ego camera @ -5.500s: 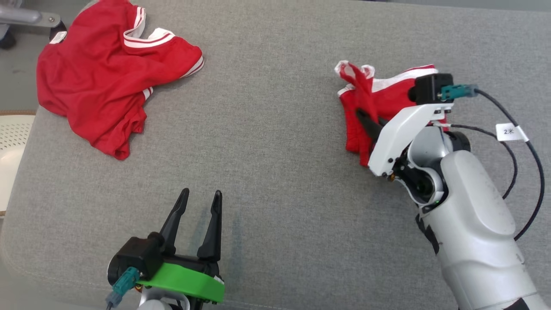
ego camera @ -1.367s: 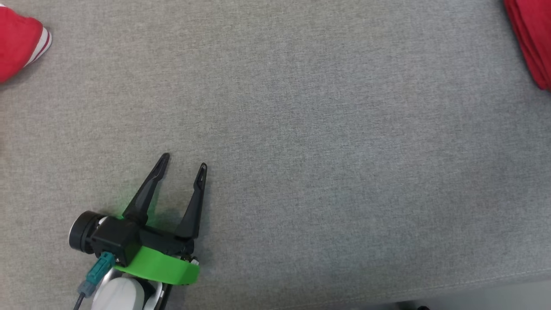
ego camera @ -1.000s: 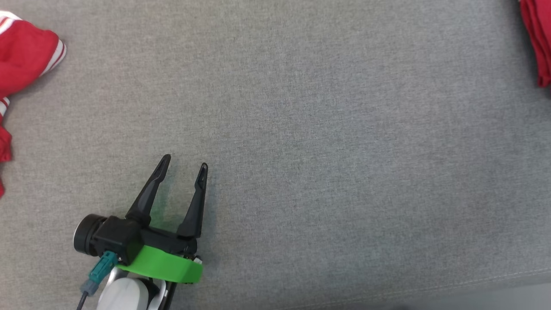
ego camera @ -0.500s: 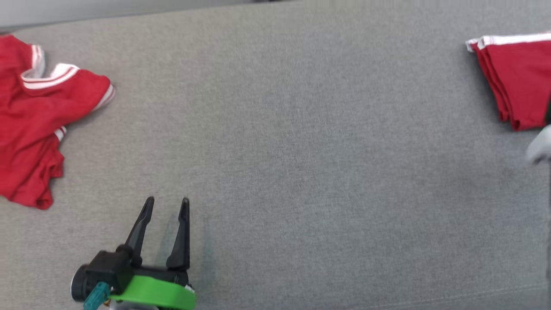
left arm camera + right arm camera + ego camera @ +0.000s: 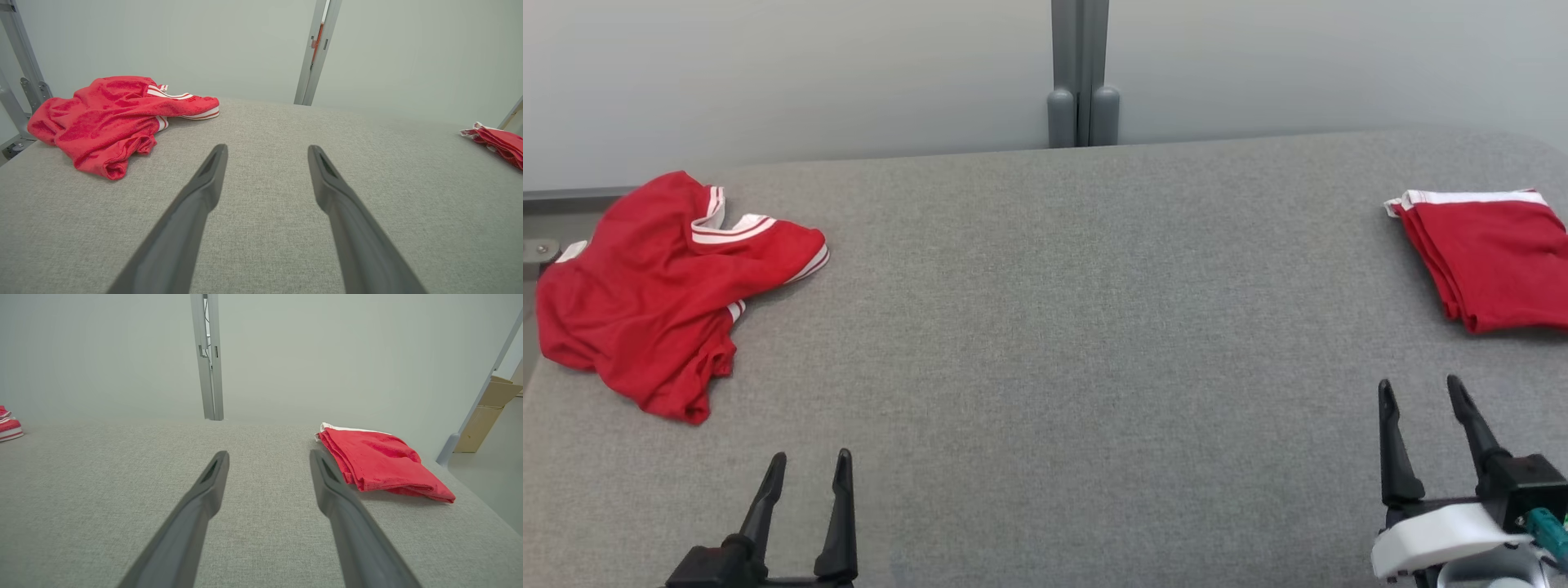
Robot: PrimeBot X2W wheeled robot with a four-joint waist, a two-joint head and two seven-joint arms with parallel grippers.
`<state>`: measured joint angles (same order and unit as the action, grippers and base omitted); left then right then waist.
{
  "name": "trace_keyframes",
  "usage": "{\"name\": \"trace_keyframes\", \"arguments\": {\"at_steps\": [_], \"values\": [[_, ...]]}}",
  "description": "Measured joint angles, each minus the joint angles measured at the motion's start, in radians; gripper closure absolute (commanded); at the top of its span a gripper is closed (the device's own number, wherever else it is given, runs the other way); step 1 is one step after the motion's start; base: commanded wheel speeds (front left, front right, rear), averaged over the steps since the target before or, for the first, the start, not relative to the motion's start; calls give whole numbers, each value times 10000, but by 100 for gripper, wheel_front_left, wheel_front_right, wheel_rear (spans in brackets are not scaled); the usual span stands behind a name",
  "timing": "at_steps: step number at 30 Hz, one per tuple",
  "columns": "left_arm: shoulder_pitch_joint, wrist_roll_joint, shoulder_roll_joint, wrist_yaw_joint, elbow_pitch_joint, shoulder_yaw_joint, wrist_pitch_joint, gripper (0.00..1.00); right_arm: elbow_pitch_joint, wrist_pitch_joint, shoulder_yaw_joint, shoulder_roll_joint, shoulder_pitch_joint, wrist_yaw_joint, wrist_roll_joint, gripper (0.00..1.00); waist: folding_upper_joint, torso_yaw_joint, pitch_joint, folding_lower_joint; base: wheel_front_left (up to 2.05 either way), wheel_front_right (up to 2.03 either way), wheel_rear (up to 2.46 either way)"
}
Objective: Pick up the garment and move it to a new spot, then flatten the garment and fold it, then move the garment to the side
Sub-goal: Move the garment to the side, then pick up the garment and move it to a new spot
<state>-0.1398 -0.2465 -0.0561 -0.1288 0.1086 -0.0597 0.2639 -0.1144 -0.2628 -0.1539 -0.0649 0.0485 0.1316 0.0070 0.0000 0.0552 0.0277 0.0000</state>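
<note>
Right gripper (image 5: 1418, 384) is off the cloth and back at the lower right, and the head camera has tipped up, so the rear wall (image 5: 768, 73) and its grey post (image 5: 1082, 73) are in shot now. Folded red garment (image 5: 1494, 261) lies flat near the right edge of the grey padded surface (image 5: 1078, 343), white trim at its far end, just beyond the right fingertips and clear of them. Both sets of jaws stand wide apart, gripping nothing. Left gripper (image 5: 812, 455) sits low at the left. 1 crumpled red garment (image 5: 654, 278) lies far left, well apart from the folded piece.
</note>
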Motion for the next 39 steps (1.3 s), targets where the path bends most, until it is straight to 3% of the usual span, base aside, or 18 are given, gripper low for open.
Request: {"name": "trace_keyframes", "arguments": {"at_steps": [7, 16, 23, 30, 39], "values": [[-183, 104, 23, 0, 215, 370, 2, 0, -31, 0, 280, 144, 702, -2, 251, 0, 0, 62, -606, 0, 0, 0, 0], [-192, 104, 40, 0, 424, 196, 2, 0, -58, 0, 370, 150, 692, -2, 330, 0, 0, -17, -603, 0, 0, 0, 0], [-124, 98, 46, 0, 539, 27, 2, 0, 19, 0, 339, 155, 729, 0, 339, 0, 0, 319, -533, 0, 0, 0, 0], [-1, 94, 48, 0, 644, 13, 2, 0, -104, 0, 832, 157, 737, 0, 593, 0, 0, 1258, -515, 0, 0, 0, 0], [-510, 104, 35, 0, 767, 376, 2, 0, -437, 0, 1668, 157, 690, 0, 828, 0, 0, 3047, -621, 0, 0, 0, 0]]}}
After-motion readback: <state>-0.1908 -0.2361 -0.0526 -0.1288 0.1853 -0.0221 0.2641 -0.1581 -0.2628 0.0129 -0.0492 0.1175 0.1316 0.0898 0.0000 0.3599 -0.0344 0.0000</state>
